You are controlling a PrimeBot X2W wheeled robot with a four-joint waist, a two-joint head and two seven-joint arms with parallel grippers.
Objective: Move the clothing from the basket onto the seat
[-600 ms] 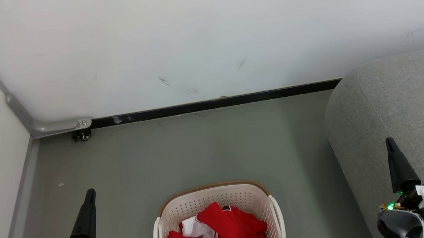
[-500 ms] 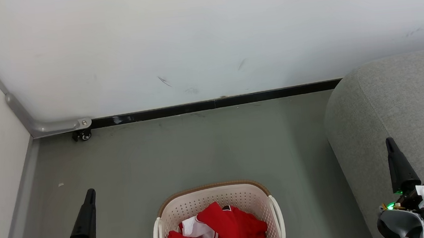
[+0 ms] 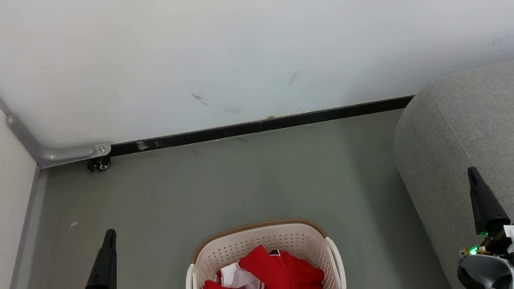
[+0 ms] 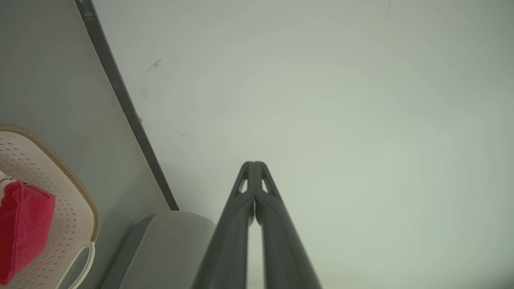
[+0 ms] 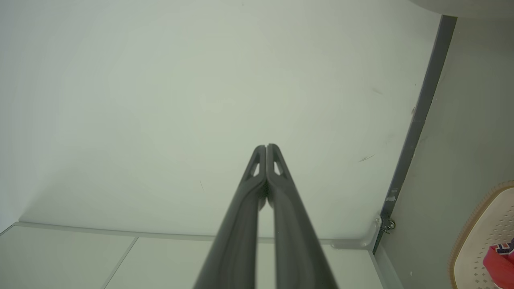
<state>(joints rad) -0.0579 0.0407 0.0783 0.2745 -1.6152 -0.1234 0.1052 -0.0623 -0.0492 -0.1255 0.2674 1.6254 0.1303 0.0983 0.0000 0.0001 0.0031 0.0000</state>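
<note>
Both tools are shut, their fingers pressed together with nothing between them. The left tool is held up at the lower left of the head view, above the floor. The right tool is held at the lower right, its tip seen against the sofa. The clothes, red with white trim, are heaped in the basket. The basket stands on the floor between the two tools, to the left of the sofa and apart from it. No garment is seen on the visible part of the sofa, so the task is judged to be at its start.

Several things could go wrong from here. The fingers must be spread before any reach; if they are lowered shut, the heap would only be pushed down. The near part of the basket is cut off by the bottom edge of the head view, so a grasp there would be poorly watched. The garments lie folded into one another, so two may be lifted at once and one dropped on the floor between basket and sofa. A trailing sleeve could be caught on the rim, and the light basket could be dragged or tipped. The sofa's edge is rounded, so a garment released too near it may slide off.
</note>
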